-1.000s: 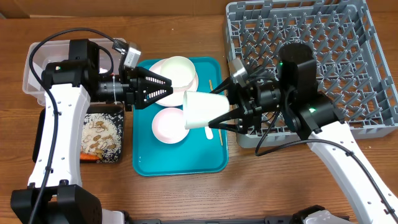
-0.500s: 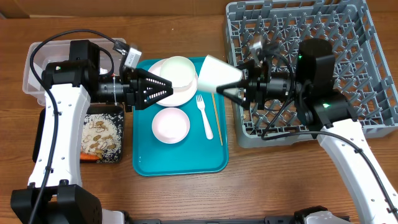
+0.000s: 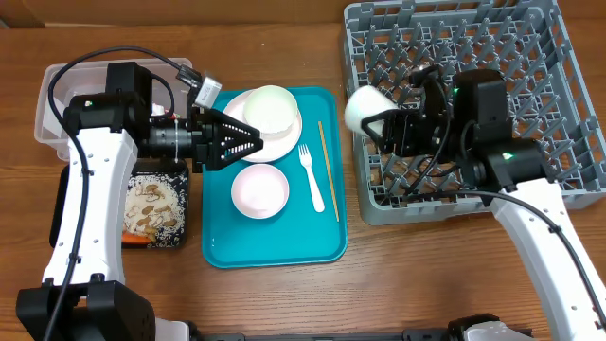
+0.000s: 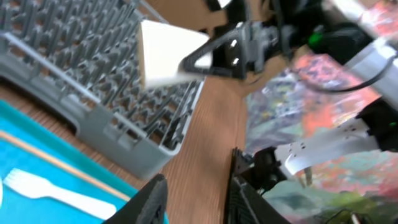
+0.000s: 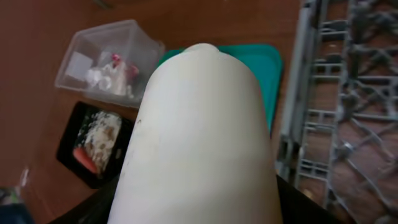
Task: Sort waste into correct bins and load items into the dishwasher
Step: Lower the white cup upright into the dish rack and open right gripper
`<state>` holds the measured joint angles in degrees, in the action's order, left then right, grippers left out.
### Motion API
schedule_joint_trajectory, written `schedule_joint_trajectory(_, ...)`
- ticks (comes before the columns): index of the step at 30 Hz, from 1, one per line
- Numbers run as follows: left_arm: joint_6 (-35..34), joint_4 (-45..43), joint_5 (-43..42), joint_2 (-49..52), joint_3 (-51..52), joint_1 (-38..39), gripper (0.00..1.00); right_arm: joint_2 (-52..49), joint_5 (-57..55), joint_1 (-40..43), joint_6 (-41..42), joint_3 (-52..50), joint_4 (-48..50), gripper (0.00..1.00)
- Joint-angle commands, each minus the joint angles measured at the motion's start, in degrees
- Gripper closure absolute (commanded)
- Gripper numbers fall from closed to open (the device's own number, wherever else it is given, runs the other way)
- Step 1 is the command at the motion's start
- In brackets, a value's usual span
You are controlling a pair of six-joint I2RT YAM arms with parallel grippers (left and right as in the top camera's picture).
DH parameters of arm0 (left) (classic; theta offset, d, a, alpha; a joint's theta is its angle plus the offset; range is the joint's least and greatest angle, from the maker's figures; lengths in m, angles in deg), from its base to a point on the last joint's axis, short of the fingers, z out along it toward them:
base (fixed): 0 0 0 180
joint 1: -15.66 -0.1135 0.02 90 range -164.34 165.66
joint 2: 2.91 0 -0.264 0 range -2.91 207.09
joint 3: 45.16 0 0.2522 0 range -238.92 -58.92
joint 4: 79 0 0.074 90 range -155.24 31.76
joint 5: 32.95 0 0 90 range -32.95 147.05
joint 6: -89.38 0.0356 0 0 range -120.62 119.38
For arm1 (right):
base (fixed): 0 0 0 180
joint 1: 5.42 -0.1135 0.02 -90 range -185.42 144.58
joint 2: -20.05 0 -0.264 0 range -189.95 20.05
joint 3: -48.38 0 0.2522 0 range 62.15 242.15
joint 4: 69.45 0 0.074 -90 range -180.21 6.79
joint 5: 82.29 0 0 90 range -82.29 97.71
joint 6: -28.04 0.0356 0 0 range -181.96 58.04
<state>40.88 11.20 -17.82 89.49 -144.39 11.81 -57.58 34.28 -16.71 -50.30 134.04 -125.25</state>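
My right gripper [image 3: 374, 123] is shut on a small white cup [image 3: 363, 107], holding it tilted above the left edge of the grey dishwasher rack [image 3: 530, 57]. That cup [image 5: 199, 137] fills the right wrist view. My left gripper [image 3: 248, 142] hangs open and empty over the teal tray [image 3: 275, 242], beside a bowl on the white plate [image 3: 268, 109]. On the tray lie another bowl [image 3: 260, 189], a white fork [image 3: 310, 175] and chopsticks [image 3: 328, 170]. In the left wrist view the gripper's fingers [image 4: 155, 199] stand apart, with the cup [image 4: 163, 53] ahead.
At the far left is the clear tub [image 3: 57, 104], with a red wrapper [image 5: 118, 65] and white paper inside. Below it, the black tray [image 3: 156, 204] holds rice scraps and a carrot [image 3: 137, 240]. The rack's upright pegs stand under my right arm.
My right gripper has carried the cup up and to the right, from above the teal tray to the rack's left edge, turning it. The left arm has barely moved.
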Motion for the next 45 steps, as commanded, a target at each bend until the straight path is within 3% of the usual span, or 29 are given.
schedule_joint_trajectory(1,-2.7,0.1,5.0,0.1,0.2,0.2,0.61,1.1,-13.8,0.2,1.5,7.7,-4.1,0.69)
schedule_joint_trajectory(5,-4.9,0.1,8.3,0.1,0.2,0.2,0.61,1.1,-22.9,0.2,1.5,13.2,-13.1,0.69)
schedule_joint_trajectory(11,-5.6,0.2,9.5,0.1,0.2,0.5,0.58,0.0,-35.9,0.2,5.0,13.7,-22.3,0.69)
schedule_joint_trajectory(14,-5.6,0.0,9.5,0.1,0.2,1.0,0.47,-2.0,-37.7,0.2,5.1,13.7,-23.3,0.69)
schedule_joint_trajectory(18,-5.5,-0.1,9.5,0.1,0.2,1.3,0.41,-5.9,-38.0,0.2,5.1,13.7,-23.7,0.69)
schedule_joint_trajectory(19,-5.6,-0.1,9.5,0.1,0.2,1.3,0.37,-7.0,-38.1,0.4,5.1,13.7,-23.8,0.69)
schedule_joint_trajectory(21,-5.6,-0.1,9.5,0.1,0.2,1.4,0.08,-9.4,-38.1,1.2,5.1,13.7,-23.8,0.69)
schedule_joint_trajectory(22,-5.6,-0.1,9.5,0.1,0.2,1.4,0.0,-10.4,-38.1,1.7,5.0,13.7,-23.8,0.69)
schedule_joint_trajectory(28,-5.5,-0.2,9.5,0.1,0.2,1.4,0.0,-12.8,-37.2,6.6,4.7,13.7,-25.6,0.73)
schedule_joint_trajectory(35,-5.6,-0.2,9.5,0.1,0.2,1.4,0.0,-12.9,-27.0,13.2,1.8,13.6,-26.2,0.73)
schedule_joint_trajectory(45,-5.5,-0.2,9.6,0.1,0.2,1.4,0.0,-13.0,-26.4,13.6,1.8,13.5,-27.8,0.73)
